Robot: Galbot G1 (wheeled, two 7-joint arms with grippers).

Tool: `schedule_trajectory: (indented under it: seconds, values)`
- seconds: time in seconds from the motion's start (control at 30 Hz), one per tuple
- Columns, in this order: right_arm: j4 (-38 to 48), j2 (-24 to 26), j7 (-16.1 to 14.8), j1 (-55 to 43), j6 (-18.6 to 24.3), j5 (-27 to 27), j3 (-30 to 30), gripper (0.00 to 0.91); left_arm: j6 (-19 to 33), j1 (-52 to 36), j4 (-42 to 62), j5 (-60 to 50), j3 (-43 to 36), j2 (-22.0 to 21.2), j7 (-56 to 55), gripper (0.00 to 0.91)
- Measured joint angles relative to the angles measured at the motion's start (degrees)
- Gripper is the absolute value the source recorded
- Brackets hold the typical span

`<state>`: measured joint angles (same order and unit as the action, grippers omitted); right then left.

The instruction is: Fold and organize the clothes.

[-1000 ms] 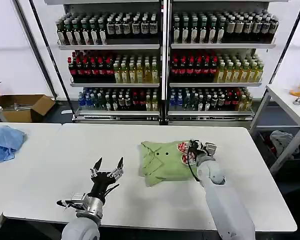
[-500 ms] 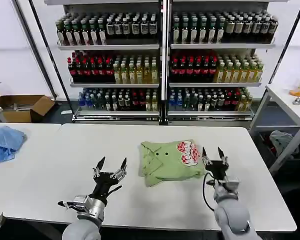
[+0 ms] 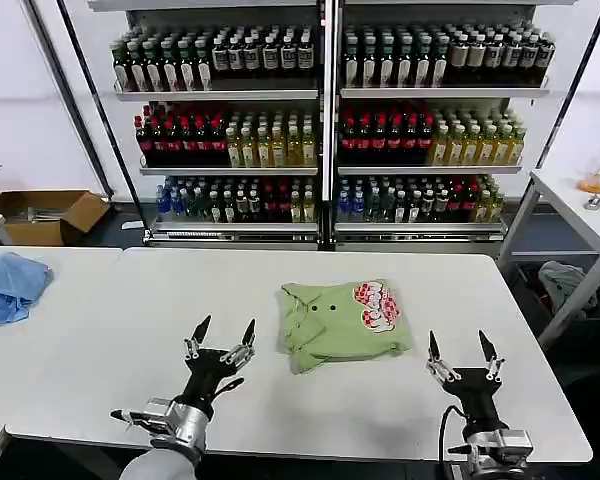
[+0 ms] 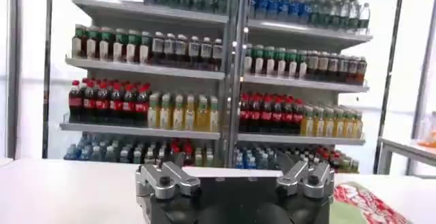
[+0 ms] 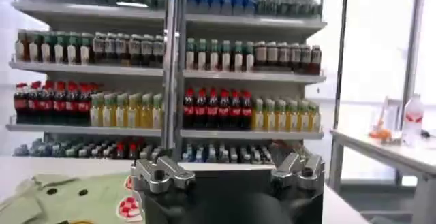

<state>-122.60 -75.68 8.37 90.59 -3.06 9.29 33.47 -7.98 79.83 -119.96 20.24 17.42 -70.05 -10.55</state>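
So the light green shirt (image 3: 342,324) is sitting folded up into a compact bundle on the white desk (image 3: 100,330), roughly in the middle and a bit toward the robot's right. Collar faces the left side of the bundle, and the red-and-white graphic (image 3: 377,305) is up on the far right corner. Edges look a little lumpy, not super crisp.

Both arms are off it. The right end effector (image 3: 463,356) is near the front edge of the desk, just in front of and to the right of the shirt, fingers spread wide and pointing forward, holding nothing. The left end effector (image 3: 221,339) is out to the left of the shirt, well apart from it, also spread open and empty.

From the right wrist view you can see a green corner of the shirt (image 5: 75,201) with a bit of the red print beside the finger bases.

Further out, there's a light blue cloth (image 3: 10,285) crumpled on the neighbouring desk on the left, and behind everything a shelf rack (image 3: 325,120) packed with bottles.
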Motion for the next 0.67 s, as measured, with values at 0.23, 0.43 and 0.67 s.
schedule_trajectory:
  seconds: [0.23, 0.43, 0.67]
  values:
    - [-1.8, 0.7, 0.4, 1.3, -0.3, -0.9, 0.1, 0.907, -0.7, 1.7, -1.5, -0.8, 0.9, 0.1, 0.0, 0.907]
    - [-2.9, 0.8, 1.1, 0.4, -1.4, -1.0, -0.7, 0.907, -1.1, 3.2, -2.6, -1.4, 1.7, -0.1, 0.0, 0.907]
    - [-3.3, 0.7, 1.8, -0.4, -2.7, -0.8, -1.7, 0.907, -1.2, 4.6, -3.2, -1.8, 2.7, -0.3, 0.0, 0.907]
